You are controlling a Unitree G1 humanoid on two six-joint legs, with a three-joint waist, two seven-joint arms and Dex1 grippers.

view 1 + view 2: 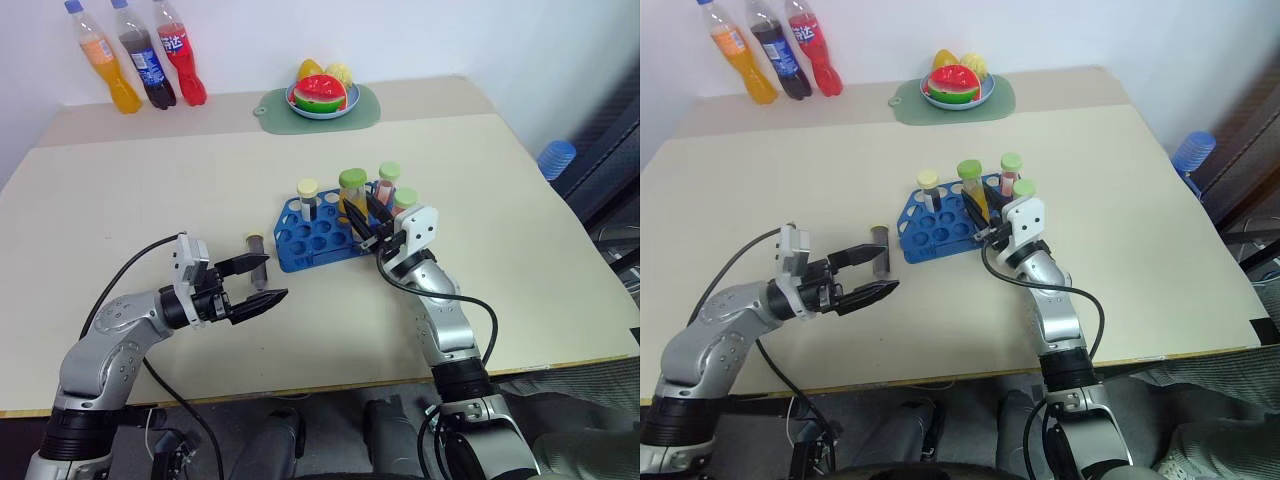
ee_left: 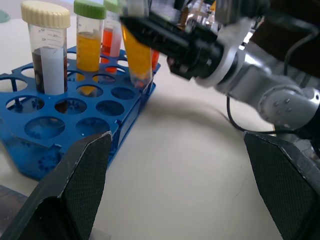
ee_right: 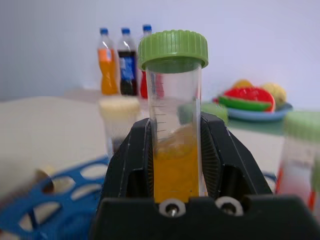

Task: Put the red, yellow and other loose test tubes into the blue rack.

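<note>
We are looking down on a beige table (image 1: 120, 190) where the blue rack (image 1: 318, 235) is lying near the middle. The right gripper (image 1: 368, 228) is closing its two black fingers on the yellow-orange tube (image 3: 176, 130), green cap up, and holding it upright over the rack's right-hand side. In the right wrist view the fingers are covering the tube's lower end, so we are not seeing whether its tip is in a hole; in the left wrist view the tip is hanging right at the rack's near edge.

Standing in the rack we are seeing a dark brown tube with a pale cap (image 1: 308, 200) and a red-orange tube with a green cap (image 1: 388, 183). Another green-capped tube (image 1: 404, 204) is showing just right of the gripper, which is hiding most of it. In the left wrist view a second yellow-filled tube (image 2: 89, 42) is standing in the rack beside the dark one.

The left gripper (image 1: 262, 279) is hovering with its fingers spread wide and holding nothing, left of the rack. A small dark tube (image 1: 257, 257) is lying on the table between those fingers and the rack; its contents are hard to make out.

At the far edge three soda bottles (image 1: 145, 60) are standing together, and a plate of fruit (image 1: 320, 98) is resting on a green mat (image 1: 365, 108).
</note>
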